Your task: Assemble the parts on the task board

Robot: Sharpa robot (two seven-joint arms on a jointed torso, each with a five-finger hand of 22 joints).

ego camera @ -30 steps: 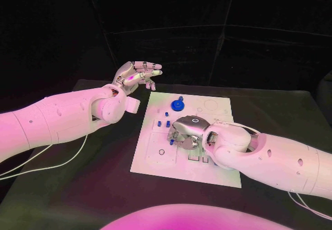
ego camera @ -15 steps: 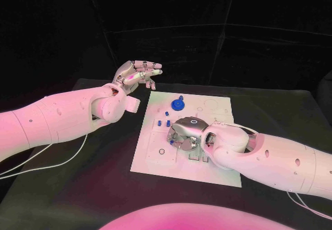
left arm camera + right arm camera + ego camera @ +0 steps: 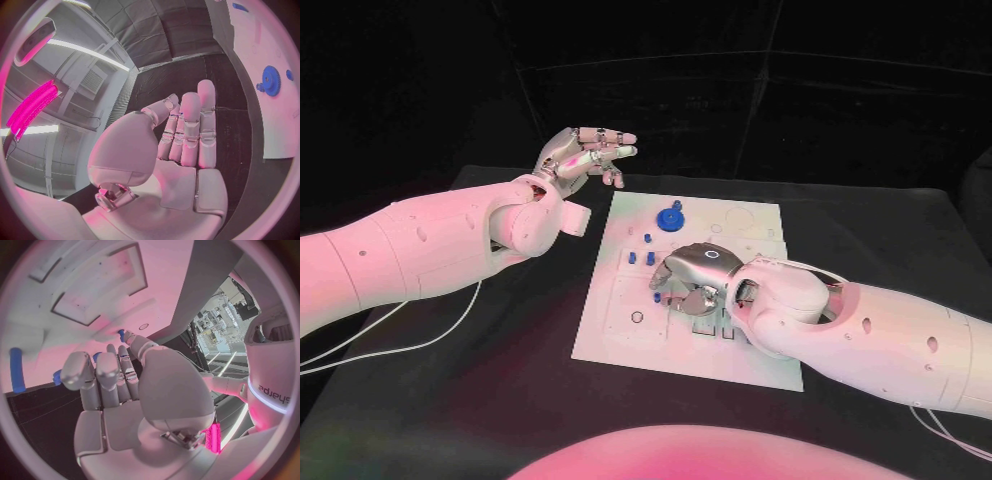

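Two hands: right hand curled low at board centre, empty beside a small blue part, left hand raised, fingers apart, holding nothing, at 11 o'clock off the task board; misaligned insertion could drop it.

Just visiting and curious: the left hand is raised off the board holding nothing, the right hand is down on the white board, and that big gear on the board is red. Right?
Nearly. The gear is blue, not red, as the head view shows. The rest holds: the left hand is raised beyond the task board with nothing in it, and the right hand is down on the board.
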